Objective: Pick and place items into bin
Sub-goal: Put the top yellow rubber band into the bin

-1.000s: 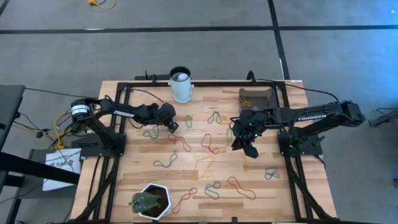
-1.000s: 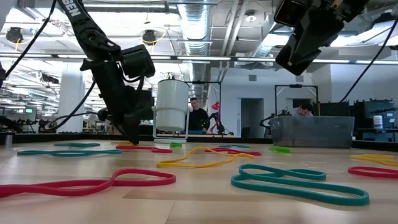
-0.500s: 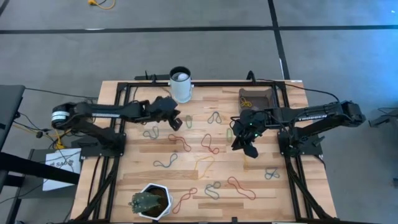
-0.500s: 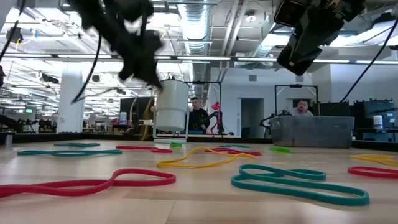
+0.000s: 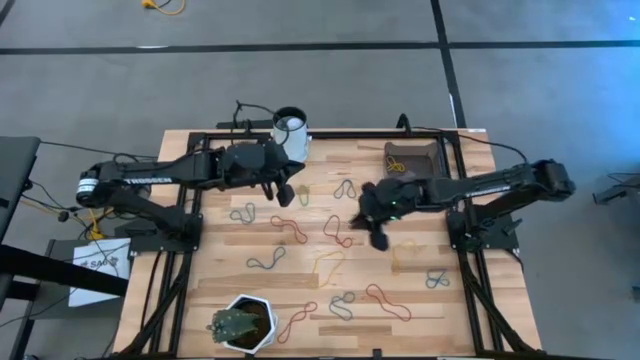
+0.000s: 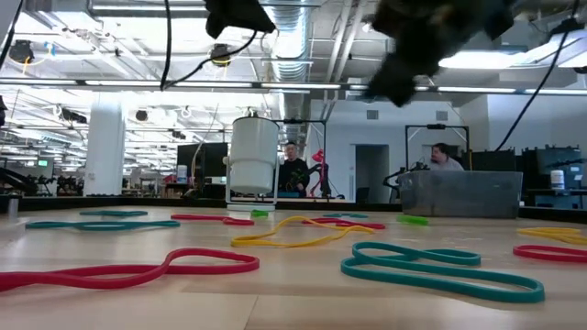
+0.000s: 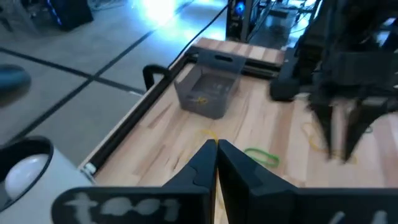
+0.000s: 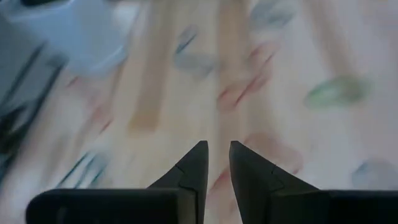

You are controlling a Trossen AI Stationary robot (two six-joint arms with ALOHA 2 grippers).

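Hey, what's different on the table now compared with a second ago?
The left gripper has swung from over the bands at the table's left toward the white cup, lifting high. The right gripper has slid left, toward the table's middle. Only the left holds a band, a yellow one. The other rubber bands, bin and plant pot lie as before.

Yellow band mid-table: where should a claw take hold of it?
Probably from straight above. The yellow band lies flat and thin on the table, so no side gives purchase. Set the fingers astride one strand of its loop and pinch there.
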